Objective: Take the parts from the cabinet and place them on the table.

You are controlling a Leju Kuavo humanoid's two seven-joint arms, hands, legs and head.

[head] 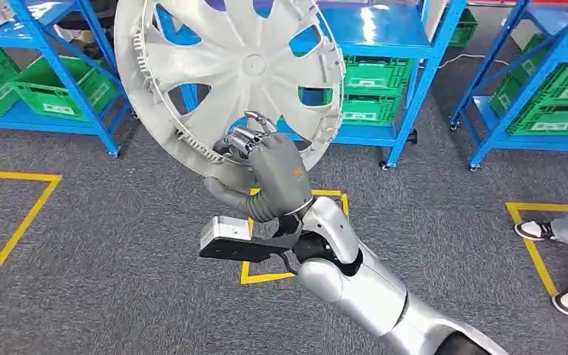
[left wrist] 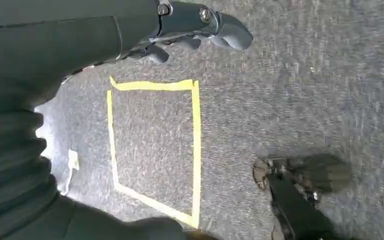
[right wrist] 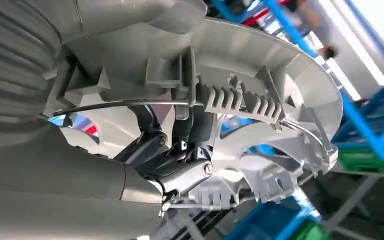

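The left hand hangs over the grey carpet, its dark fingers curled inward around nothing, above a square of yellow floor tape. It gives the load no support, so the whole weight rests on one grasp.

At centre, the large silver-grey plastic wheel cover, round with broad curved spokes and open gaps between them, is held up and tilted in front of the blue steel shelving. The right hand grips it at the lower rim, fingers hooked through a spoke opening and the thumb against the edge. The right wrist view shows the ribbed back side: moulded clips, toothed tabs and a thin wire ring running along the rim.

The likely trouble comes from that off-centre hold. The disc is wide, smooth and light, gripped at one edge, so it could pivot or slip out if the arm swings. Its upper edge sits well in front of the shelf frame and is clear of it.

To the right, green slatted plastic crates fill the racks, and a person's shoes stand near the carry path.
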